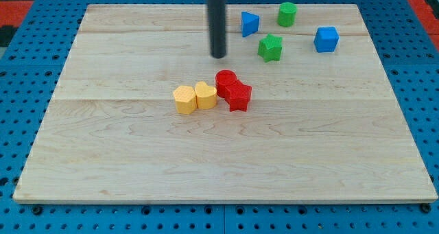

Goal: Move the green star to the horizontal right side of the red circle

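Note:
The green star [270, 47] lies in the upper right part of the wooden board [137, 165]. The red circle [226, 81] sits near the board's middle, touching a red star [239, 95] at its lower right. My tip [218, 55] is at the end of the dark rod, left of the green star and above the red circle, apart from both.
A blue triangle [249, 22] and a green circle-like block [287, 14] lie near the view's top. A blue cube [326, 39] is at the right. A yellow hexagon [184, 99] and a yellow heart [205, 95] touch just left of the red circle.

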Robot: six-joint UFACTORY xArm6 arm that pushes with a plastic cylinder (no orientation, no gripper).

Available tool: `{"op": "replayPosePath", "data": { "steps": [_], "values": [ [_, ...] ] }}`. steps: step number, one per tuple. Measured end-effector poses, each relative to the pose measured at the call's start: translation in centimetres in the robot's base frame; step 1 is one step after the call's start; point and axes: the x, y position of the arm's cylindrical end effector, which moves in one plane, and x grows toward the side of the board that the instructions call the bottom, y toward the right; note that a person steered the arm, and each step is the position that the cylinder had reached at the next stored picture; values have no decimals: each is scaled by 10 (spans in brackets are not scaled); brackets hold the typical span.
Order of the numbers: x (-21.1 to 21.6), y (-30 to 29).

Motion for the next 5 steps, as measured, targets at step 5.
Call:
{"op": "replayPosePath", "data": {
  "steps": [5],
  "values": [
    [81, 160]
  ]
}}
